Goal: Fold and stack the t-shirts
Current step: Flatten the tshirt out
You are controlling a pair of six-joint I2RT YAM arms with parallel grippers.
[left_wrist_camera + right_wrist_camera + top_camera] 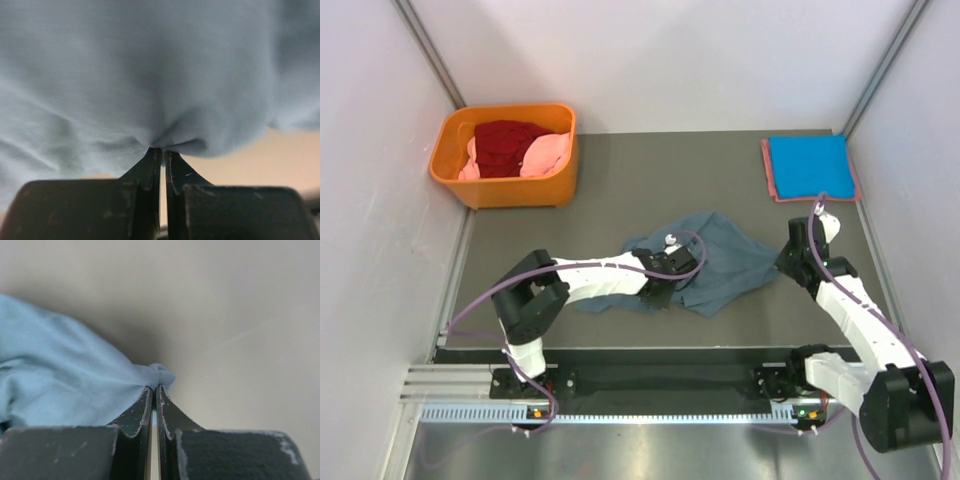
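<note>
A slate grey-blue t-shirt (720, 262) lies crumpled in the middle of the table. My left gripper (663, 292) is shut on a pinch of its near-left edge; in the left wrist view the cloth (150, 75) bunches at the fingertips of that gripper (161, 150). My right gripper (786, 265) is shut on the shirt's right edge, and the right wrist view shows a fold of cloth (60, 375) caught at the tips of this gripper (153, 387). A folded bright blue t-shirt (808, 164) lies on a salmon-red one (770, 180) at the back right.
An orange basket (500, 190) stands at the back left, holding a dark red tee (505, 145) and pink cloth (546, 155). White walls close in the table on the left, back and right. A metal rail (620, 395) runs along the near edge by the arm bases.
</note>
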